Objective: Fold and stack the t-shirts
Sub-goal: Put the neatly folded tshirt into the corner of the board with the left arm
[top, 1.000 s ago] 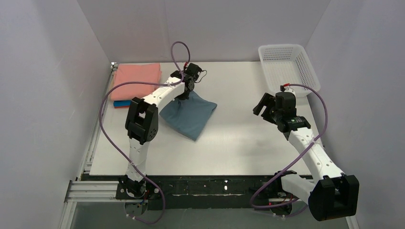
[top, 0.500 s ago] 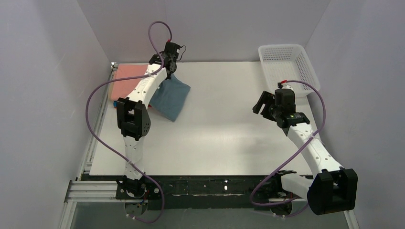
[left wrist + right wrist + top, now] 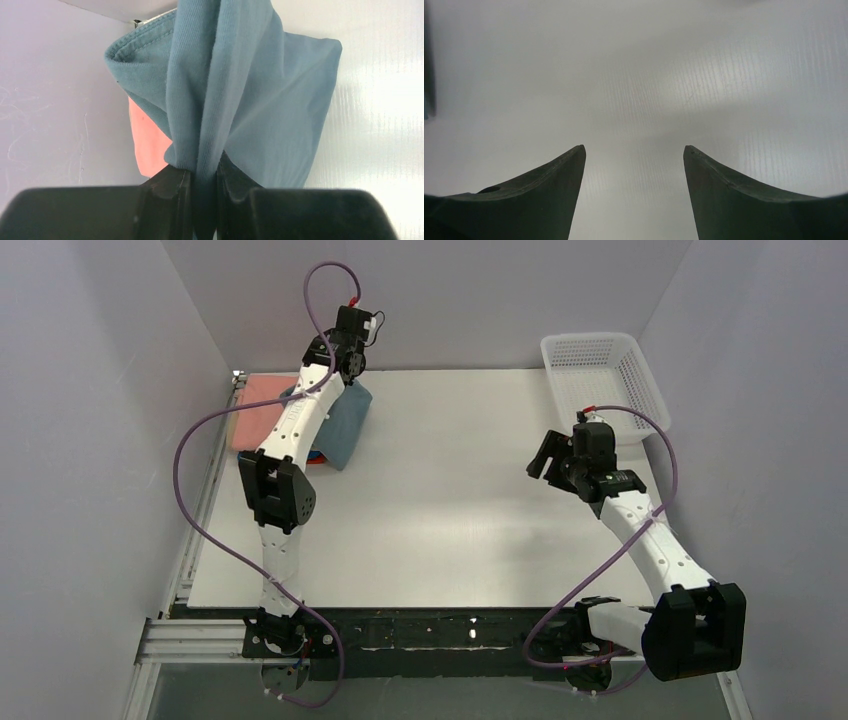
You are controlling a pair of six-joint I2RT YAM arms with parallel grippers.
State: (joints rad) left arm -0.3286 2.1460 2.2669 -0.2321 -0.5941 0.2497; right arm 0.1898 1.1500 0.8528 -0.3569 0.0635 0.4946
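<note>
Progress: near done | folded blue-grey t-shirt (image 3: 348, 425) hangs pinched in left hand (image 3: 204, 172) over salmon-pink stack (image 3: 258, 415), far-left worktop (image 3: 460, 510) corner | remaining: lay it on top | right hand (image 3: 634, 150) wide, empty

The dusty blue-grey cloth t-shirt (image 3: 280, 115) is a soft, matt, finely ribbed knit with a stitched hem; the salmon-pink folded cloth shirt (image 3: 147, 145) at the far left looks equally matt. The white table top (image 3: 674, 75) is smooth, faintly grooved and slightly glossy, the far-right white mesh basket (image 3: 588, 338) plastic.
</note>
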